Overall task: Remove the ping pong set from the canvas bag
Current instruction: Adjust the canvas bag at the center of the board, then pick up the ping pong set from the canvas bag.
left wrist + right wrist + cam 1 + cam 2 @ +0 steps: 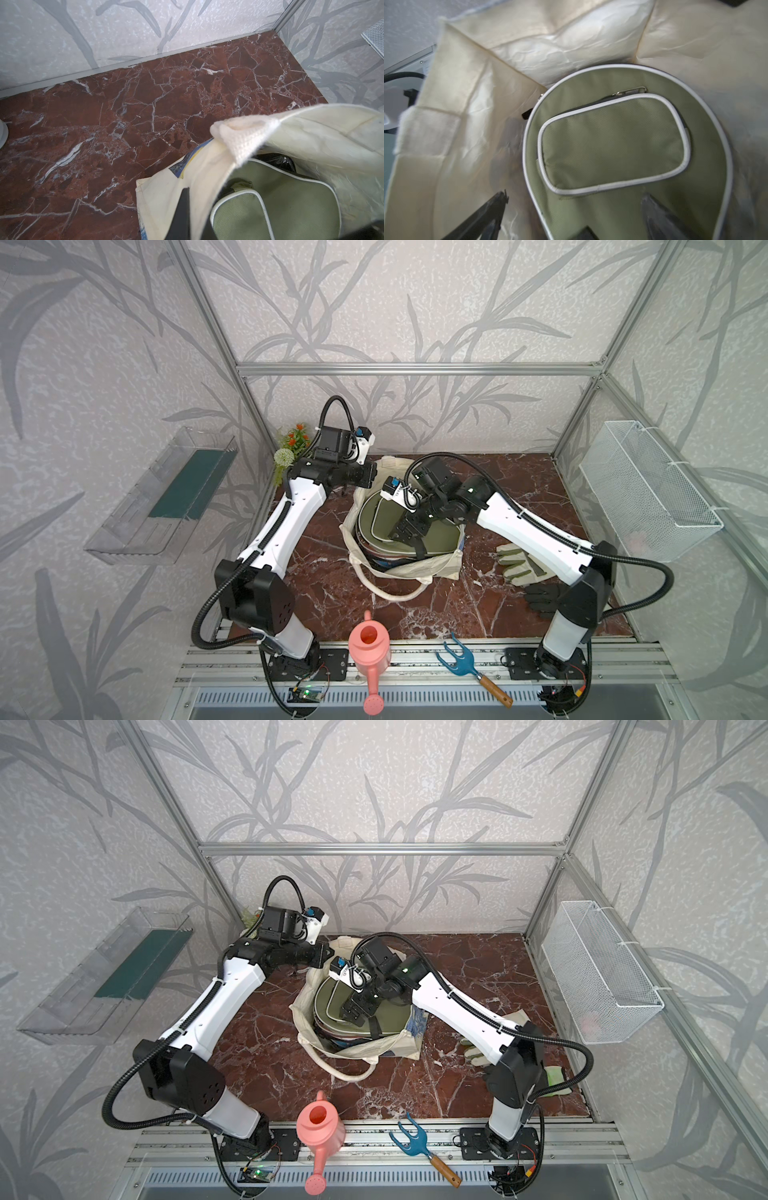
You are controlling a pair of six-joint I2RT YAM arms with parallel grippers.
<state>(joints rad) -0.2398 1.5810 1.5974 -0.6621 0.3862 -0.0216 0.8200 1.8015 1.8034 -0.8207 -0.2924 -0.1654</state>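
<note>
The cream canvas bag lies open in the middle of the red marble table. An olive paddle-shaped cover of the ping pong set lies on top inside it. Edges of other covers show underneath. My left gripper is shut on the bag's far-left rim, holding it up. My right gripper hangs open just above the olive cover, its fingers astride the cover's edge. The bag's inner wall rises around it.
Gardening gloves lie right of the bag, under my right arm. A pink watering can and a blue hand fork sit at the front rail. Artificial flowers stand back left. A wire basket hangs on the right wall.
</note>
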